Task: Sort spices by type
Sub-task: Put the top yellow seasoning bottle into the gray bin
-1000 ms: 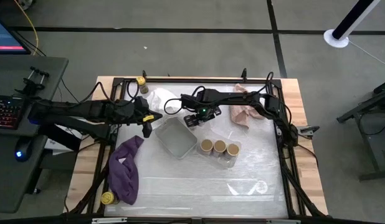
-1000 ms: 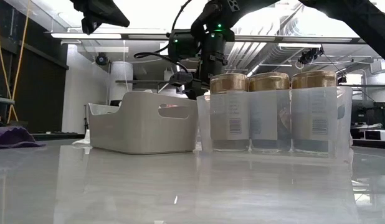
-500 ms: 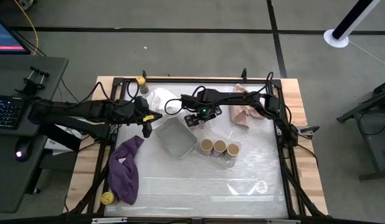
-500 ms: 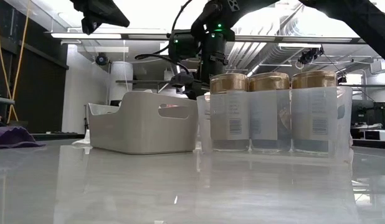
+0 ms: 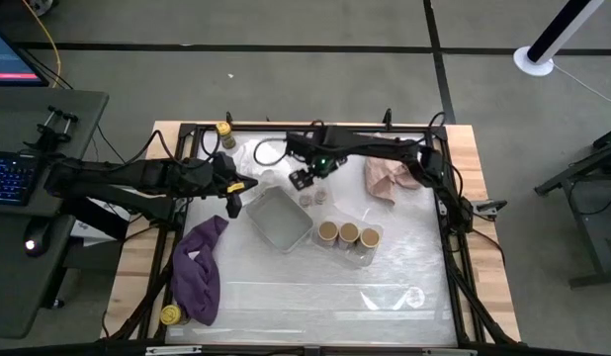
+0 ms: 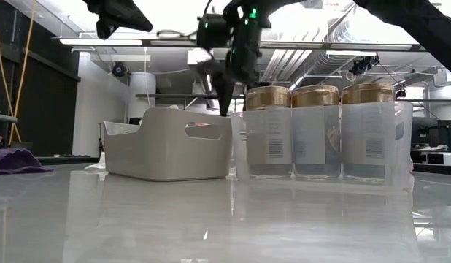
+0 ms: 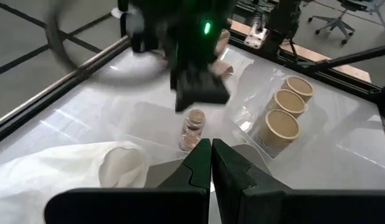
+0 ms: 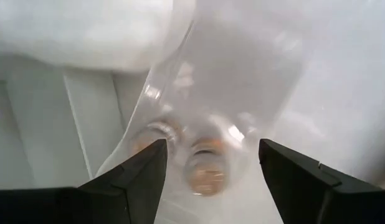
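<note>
I had the right end effector (image 5: pixel 302 179) hanging wide open and empty above the two tiny brownish jars (image 5: pixel 311 198), which stood beside the grey tray (image 5: pixel 279 220). The left end effector (image 5: pixel 233 203) stayed pinched shut.

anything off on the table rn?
Two yellow-lidded jars sit far apart, strays from the sorted area: one at the far-left corner, one by the purple cloth at the near-left edge. Nothing is spilled or tipped.
</note>
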{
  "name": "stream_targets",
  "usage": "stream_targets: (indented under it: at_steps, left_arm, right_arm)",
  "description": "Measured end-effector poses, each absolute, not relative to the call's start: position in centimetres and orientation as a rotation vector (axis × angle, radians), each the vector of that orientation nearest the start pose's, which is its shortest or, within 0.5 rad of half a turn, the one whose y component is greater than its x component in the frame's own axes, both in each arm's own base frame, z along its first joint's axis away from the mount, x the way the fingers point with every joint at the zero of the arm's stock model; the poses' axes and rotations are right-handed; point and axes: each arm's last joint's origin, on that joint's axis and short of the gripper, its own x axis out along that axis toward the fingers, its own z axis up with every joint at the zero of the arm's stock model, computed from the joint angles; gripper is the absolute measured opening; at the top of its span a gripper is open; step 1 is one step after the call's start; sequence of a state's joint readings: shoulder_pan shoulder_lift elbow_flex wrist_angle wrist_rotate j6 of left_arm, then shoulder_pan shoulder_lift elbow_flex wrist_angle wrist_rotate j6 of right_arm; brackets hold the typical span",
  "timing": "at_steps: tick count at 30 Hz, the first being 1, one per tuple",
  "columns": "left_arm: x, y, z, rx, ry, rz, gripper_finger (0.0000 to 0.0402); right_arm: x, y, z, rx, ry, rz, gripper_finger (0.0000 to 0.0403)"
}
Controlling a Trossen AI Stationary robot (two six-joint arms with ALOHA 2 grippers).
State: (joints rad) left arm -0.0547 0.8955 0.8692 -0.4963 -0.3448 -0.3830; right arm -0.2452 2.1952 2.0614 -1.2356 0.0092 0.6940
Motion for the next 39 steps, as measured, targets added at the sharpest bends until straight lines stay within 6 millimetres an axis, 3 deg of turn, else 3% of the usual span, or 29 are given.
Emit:
stream_targets:
  at_steps: [6,9,13,19,25,28,30,33,39]
  left_arm:
    - [18.5,0.1,31.8,-0.274,0.414,0.407,0.0000]
    - [18.7,0.2,32.3,-0.302,0.356,0.412,0.0000]
    - [18.6,1.8,33.5,-0.426,0.287,0.533,0.0000]
    - [17.9,6.5,35.1,-0.418,0.416,0.763,0.0000]
    - [17.9,12.3,32.4,-0.483,0.672,0.957,0.0000]
    - [17.6,14.6,31.1,-0.542,0.722,1.059,0.0000]
    - [17.6,15.7,30.6,-0.568,0.732,1.097,0.0000]
    - [17.5,16.8,30.2,-0.567,0.731,1.127,0.0000]
    - [17.3,19.1,28.1,-0.559,0.848,1.240,0.0000]
  right_arm:
    - [41.7,-11.9,31.5,0.539,1.181,-0.748,0.0250]
    - [40.3,-11.7,33.2,0.440,1.187,-0.811,0.0250]
    - [38.1,-10.6,33.1,0.343,1.274,-0.898,0.0250]
    - [36.7,-7.5,29.9,0.194,1.472,-0.790,0.0250]
    - [35.4,-4.5,25.4,0.060,1.703,-0.655,0.0250]
    - [34.4,-3.0,24.5,0.039,1.768,-0.580,0.0250]
    - [33.5,-1.9,25.1,0.032,1.761,-0.555,0.0250]
    - [31.6,-0.8,27.5,0.076,1.670,-0.581,0.0250]
    - [25.8,0.4,32.7,0.270,1.395,-0.738,0.0250]
